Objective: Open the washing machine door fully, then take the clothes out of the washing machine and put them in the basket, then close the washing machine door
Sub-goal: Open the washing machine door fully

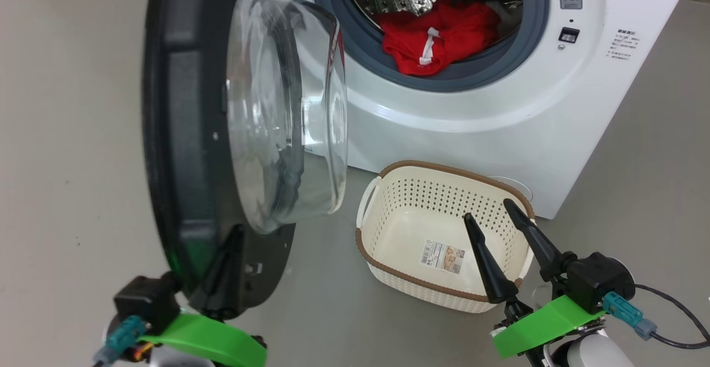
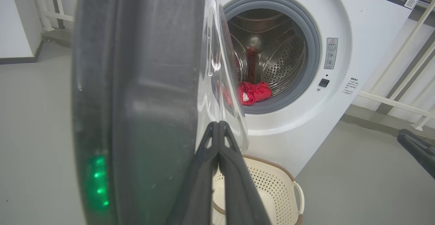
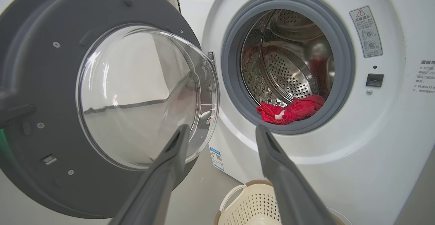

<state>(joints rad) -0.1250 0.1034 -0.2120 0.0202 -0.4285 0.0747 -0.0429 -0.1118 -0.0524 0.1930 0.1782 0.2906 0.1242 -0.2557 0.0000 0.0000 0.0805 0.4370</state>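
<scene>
The washing machine (image 1: pixel 499 106) stands with its door (image 1: pixel 183 134) swung out to the left, black rim towards me and glass porthole bulging right. Red clothes (image 1: pixel 438 34) with a white band lie at the drum's front lip, behind the grey gasket. The cream basket (image 1: pixel 444 166) sits on the floor below the opening, holding just its sticker. My left gripper (image 1: pixel 233 239) is shut, its tips against the door's inner face near the lower edge (image 2: pixel 217 124). My right gripper (image 1: pixel 488 210) is open above the basket's right side, pointing at the machine (image 3: pixel 221 128).
Grey floor (image 1: pixel 72 189) stretches to the left of the door and in front of the basket. A white railing (image 2: pixel 401 79) stands to the right of the machine. A dark cable (image 1: pixel 676 311) trails from my right wrist.
</scene>
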